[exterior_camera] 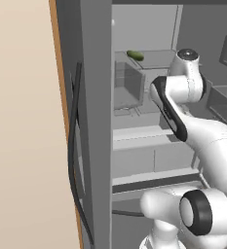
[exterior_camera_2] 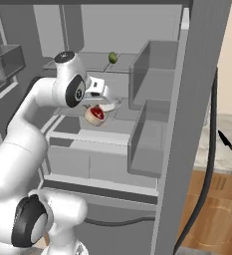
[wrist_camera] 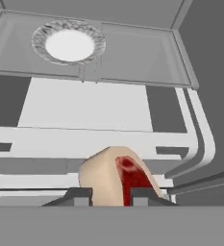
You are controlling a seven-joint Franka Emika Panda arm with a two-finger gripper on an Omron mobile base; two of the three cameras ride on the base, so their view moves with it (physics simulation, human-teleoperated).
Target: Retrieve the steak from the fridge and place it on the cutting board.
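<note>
Hand view: you see the steak (wrist_camera: pixel 117 178) at 6 o'clock, pale fat to the left, red meat to the right, standing up between the two dark fingertips (wrist_camera: pixel 80 196). The gripper (wrist_camera: pixel 106 197) is clamped on the steak, one tip on each side of it.

Right base view: the gripper (exterior_camera_2: pixel 98 106) sits inside the fridge (exterior_camera_2: pixel 197 99), reaching in from 9 o'clock. The steak (exterior_camera_2: pixel 95 115) hangs just under the hand, red face toward you with a pale rim, above the grey shelf (exterior_camera_2: pixel 112 127). Whether it touches the shelf, you cannot tell.

A small green vegetable (exterior_camera_2: pixel 112 58) lies on the upper shelf, at 1 o'clock from the steak and well apart from it. In the left base view the same vegetable (exterior_camera: pixel 135 55) shows at 12 o'clock, beyond the arm (exterior_camera: pixel 183 104).

Hand view again: a white round dish (wrist_camera: pixel 69 44) sits on the glass shelf at 11 o'clock.

Right base view, 5 o'clock: a wooden surface shows beside the fridge frame; its pattern is too unclear to call it the board.
</note>
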